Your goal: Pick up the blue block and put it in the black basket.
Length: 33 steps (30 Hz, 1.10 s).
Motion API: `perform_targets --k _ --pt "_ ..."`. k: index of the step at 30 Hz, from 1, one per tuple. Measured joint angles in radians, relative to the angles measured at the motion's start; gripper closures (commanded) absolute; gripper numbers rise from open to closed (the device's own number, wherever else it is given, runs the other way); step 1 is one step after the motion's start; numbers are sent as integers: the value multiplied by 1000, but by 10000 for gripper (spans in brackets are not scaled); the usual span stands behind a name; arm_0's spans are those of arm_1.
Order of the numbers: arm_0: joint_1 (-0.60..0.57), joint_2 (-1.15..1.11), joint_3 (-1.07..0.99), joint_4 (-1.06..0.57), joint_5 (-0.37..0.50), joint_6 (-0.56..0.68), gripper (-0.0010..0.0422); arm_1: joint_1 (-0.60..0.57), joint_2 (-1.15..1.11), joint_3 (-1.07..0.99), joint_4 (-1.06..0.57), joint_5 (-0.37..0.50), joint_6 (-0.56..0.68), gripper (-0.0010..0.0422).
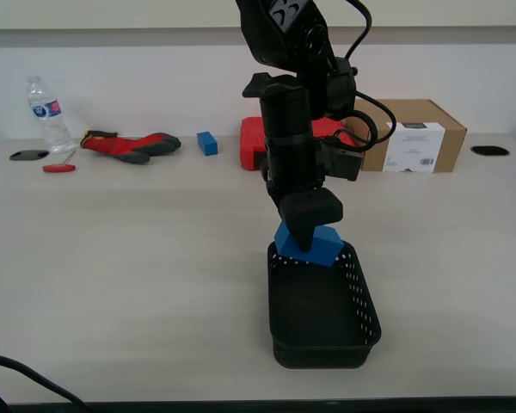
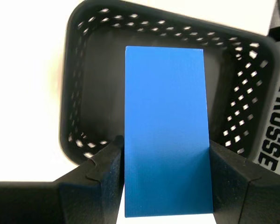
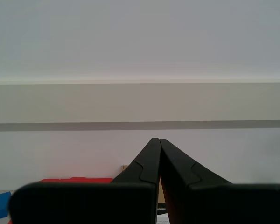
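My first gripper (image 1: 305,248) is shut on the blue block (image 1: 322,244) and holds it tilted just above the far end of the black basket (image 1: 367,303). In the first wrist view the blue block (image 2: 165,130) fills the space between the two fingers (image 2: 105,172), and the basket (image 2: 79,93) lies right below, its inside bare. My second gripper (image 3: 158,141) is shut and empty, raised and pointing at the wall. I cannot place it in the exterior view.
At the table's back stand a smaller blue block (image 1: 207,143), a red case (image 1: 254,142), a cardboard box (image 1: 417,133), red-and-black gloves (image 1: 129,144), a water bottle (image 1: 47,112) and a red-handled tool (image 1: 58,168). The second wrist view shows the red case (image 3: 74,179) and the small block (image 3: 0,205).
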Motion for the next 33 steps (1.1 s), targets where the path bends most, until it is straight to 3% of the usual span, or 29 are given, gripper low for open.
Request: perform_targets --k 5,7,11,16,17,20,26,27,33 --pt "-1 0 0 0 0 0 413 0 0 1 -40 33 -23 409" --pt "0 0 0 0 0 0 413 0 0 1 -85 34 -25 385" --pt "1 0 0 0 0 0 413 -2 0 15 -133 37 -25 262" --pt "0 0 0 0 0 0 413 -2 0 19 -128 36 -10 25" --pt "0 0 0 0 0 0 413 -2 0 19 -126 35 -11 0" --pt "0 0 0 0 0 0 413 -3 0 19 -120 29 -15 85" --pt "0 0 0 0 0 0 413 -7 0 23 -92 32 -20 390" --pt "0 0 0 0 0 0 413 -7 0 28 -90 32 -11 414" --pt "0 0 0 0 0 0 413 -7 0 42 -85 34 12 413"
